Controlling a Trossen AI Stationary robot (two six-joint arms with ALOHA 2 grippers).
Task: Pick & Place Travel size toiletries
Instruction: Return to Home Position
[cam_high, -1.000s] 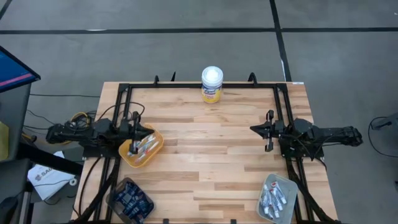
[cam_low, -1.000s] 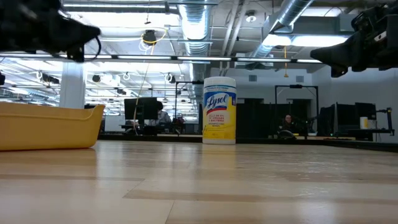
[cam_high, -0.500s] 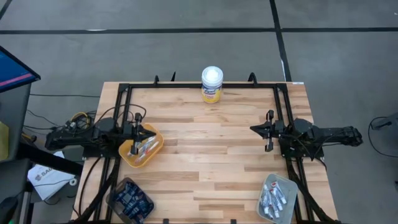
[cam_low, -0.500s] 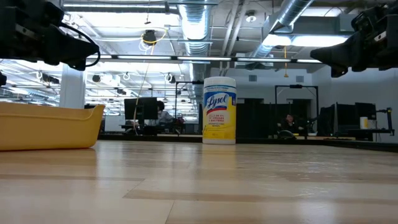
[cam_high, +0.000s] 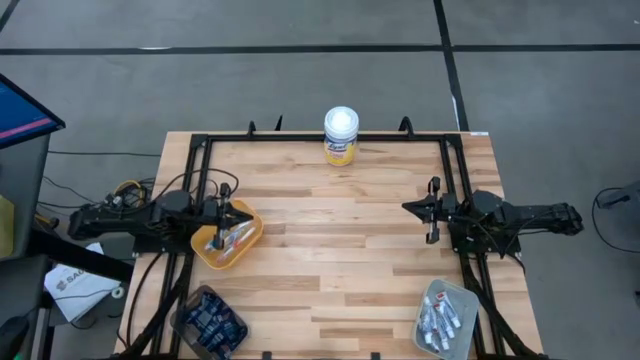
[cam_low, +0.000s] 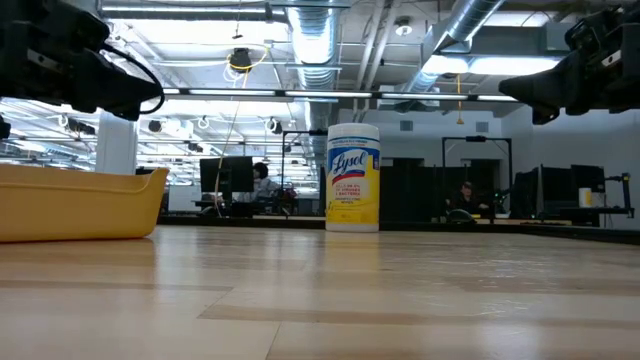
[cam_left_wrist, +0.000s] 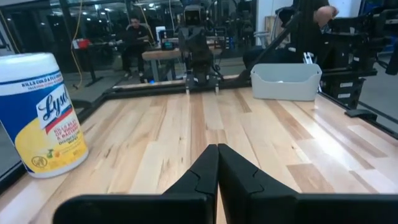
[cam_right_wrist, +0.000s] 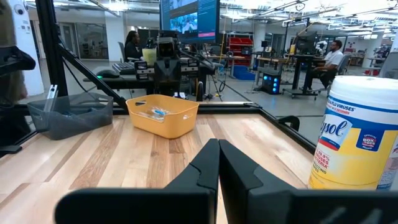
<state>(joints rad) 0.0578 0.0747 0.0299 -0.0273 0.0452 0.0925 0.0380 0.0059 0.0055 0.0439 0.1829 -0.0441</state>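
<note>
Some toiletries (cam_high: 229, 237), white tubes and a blue-white piece, lie in a yellow tray (cam_high: 250, 238) at the table's left side. More white tubes (cam_high: 440, 322) lie in a grey bin (cam_high: 462, 300) at the near right corner. Black-navy tubes (cam_high: 210, 320) fill a dark bin (cam_high: 236, 330) at the near left corner. My left gripper (cam_high: 226, 204) (cam_left_wrist: 217, 148) hangs shut and level over the tray's far rim, touching nothing. My right gripper (cam_high: 432, 214) (cam_right_wrist: 219, 143) is shut and level at the right side, above bare wood.
A tall yellow canister (cam_high: 341, 136) with a white lid stands at the middle of the far edge. A black frame (cam_high: 320, 138) runs along the far, left and right sides. Bare wood (cam_high: 340, 250) lies between the arms. People sit at desks beyond the table (cam_low: 262, 185).
My left arm has sunk a little over the yellow tray, and its gripper has shifted slightly toward the table's right. The right arm has kept still.
</note>
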